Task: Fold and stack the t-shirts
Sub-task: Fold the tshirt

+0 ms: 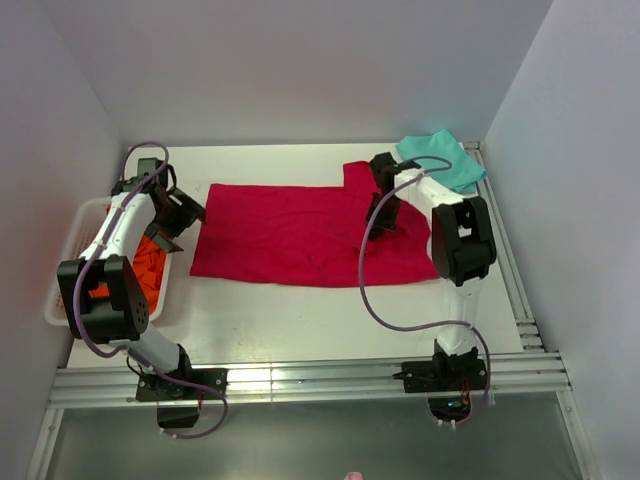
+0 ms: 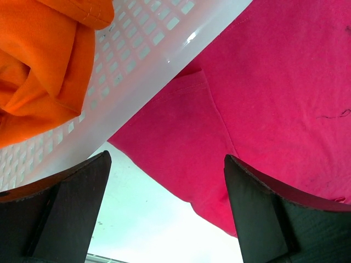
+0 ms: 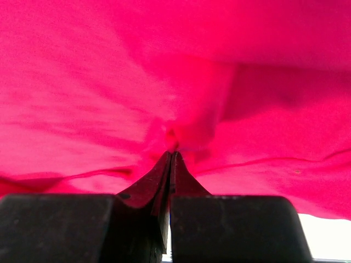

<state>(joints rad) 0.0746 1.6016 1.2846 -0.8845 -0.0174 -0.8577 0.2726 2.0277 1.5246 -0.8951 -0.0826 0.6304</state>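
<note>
The crimson-red t-shirt (image 1: 300, 235) lies spread flat across the middle of the table. My right gripper (image 1: 381, 226) is shut on a pinch of its cloth (image 3: 181, 126) near the shirt's right side, and the cloth puckers at the fingertips. My left gripper (image 1: 186, 212) is open and empty at the shirt's left edge, with the red cloth (image 2: 192, 131) between its fingers (image 2: 263, 213) and the table below. The teal-green t-shirt (image 1: 445, 160) lies bunched at the back right corner. Orange garments (image 1: 150, 262) sit in the basket and show in the left wrist view (image 2: 44, 66).
The white slatted basket (image 1: 85, 225) stands at the left edge of the table, its rim (image 2: 148, 60) just short of the red shirt's left edge. Walls close in on the left, back and right. Aluminium rails (image 1: 300, 380) run along the near edge.
</note>
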